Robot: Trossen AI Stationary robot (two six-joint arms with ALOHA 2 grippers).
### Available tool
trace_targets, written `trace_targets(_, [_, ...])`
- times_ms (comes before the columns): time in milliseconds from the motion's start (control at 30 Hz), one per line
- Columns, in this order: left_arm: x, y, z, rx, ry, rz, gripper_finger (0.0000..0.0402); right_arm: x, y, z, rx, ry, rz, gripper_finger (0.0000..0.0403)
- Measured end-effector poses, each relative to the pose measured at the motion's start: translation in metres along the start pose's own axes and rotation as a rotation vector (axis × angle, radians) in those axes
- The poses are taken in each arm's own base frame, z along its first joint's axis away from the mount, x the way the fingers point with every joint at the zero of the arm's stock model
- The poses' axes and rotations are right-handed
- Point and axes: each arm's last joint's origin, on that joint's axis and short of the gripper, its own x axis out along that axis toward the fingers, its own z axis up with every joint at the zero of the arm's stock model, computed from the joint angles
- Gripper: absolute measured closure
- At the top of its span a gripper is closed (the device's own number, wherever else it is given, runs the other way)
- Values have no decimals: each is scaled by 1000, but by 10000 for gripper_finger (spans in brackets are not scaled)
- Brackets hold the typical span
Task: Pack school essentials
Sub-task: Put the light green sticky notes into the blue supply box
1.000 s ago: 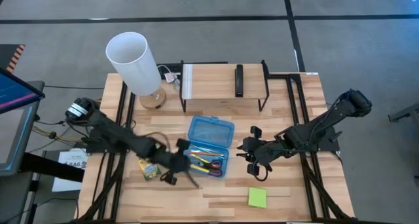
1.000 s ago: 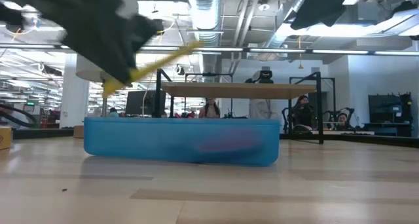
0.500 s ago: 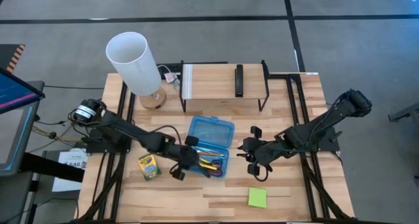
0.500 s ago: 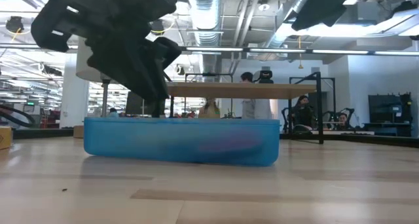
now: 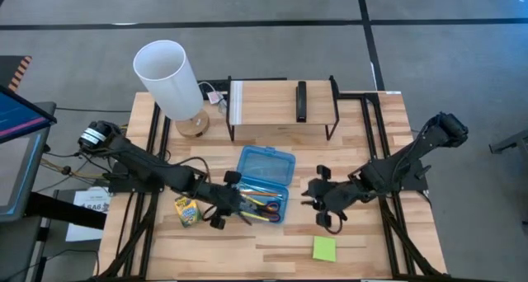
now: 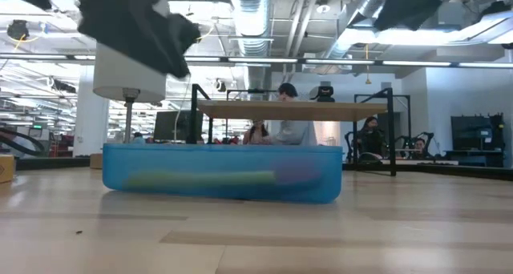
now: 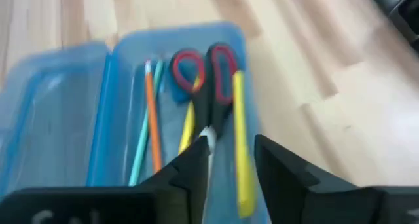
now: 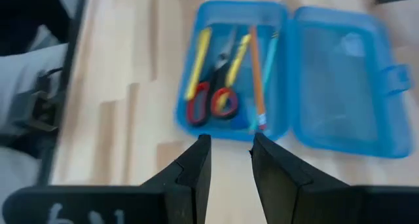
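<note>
The blue case (image 5: pixel 266 183) lies open mid-table, its lid (image 5: pixel 266 162) folded back on the far side. Its tray holds the red-handled scissors (image 7: pixel 206 67), an orange pencil (image 7: pixel 152 119), a green pencil (image 7: pixel 141 149) and a yellow pencil (image 7: pixel 241 152). My left gripper (image 5: pixel 238 206) hangs open above the tray's left end, holding nothing. The crayon box (image 5: pixel 187 209) lies flat left of the case. The lime sticky-note pad (image 5: pixel 324 249) lies near the front edge. My right gripper (image 5: pixel 310 201) waits open just right of the case.
A tall white lamp (image 5: pixel 169 76) stands at the far left. A wooden shelf on a black frame (image 5: pixel 280 109) stands behind the case. Bare wood lies between the case and the front edge. People sit in the room beyond the table (image 6: pixel 292 130).
My left gripper carried a yellow pencil over the case from the left and has let it go. The pencil now lies flat in the tray. The gripper has since risen and drawn back a little toward the table's left edge.
</note>
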Motion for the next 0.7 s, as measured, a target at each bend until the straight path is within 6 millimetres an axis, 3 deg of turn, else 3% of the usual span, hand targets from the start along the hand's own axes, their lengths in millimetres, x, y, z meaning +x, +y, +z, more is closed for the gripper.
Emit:
trace_targets(167, [-13,-15,-7,37,-223,1,328,-11,23,-14,-12,16,75,274])
trace_targets(367, [-30,-11,-24,-10,-491,0,355,-24,45,-29,-41,-32,80,274])
trace_targets(567, [-50,-2,-33,-68,-606,37,360,-29,51,-34,-58,-50,80,282])
trace_targets(700, [-60,0,-37,-90,-633,67,360,-19,57,-36,-69,-30,78,290])
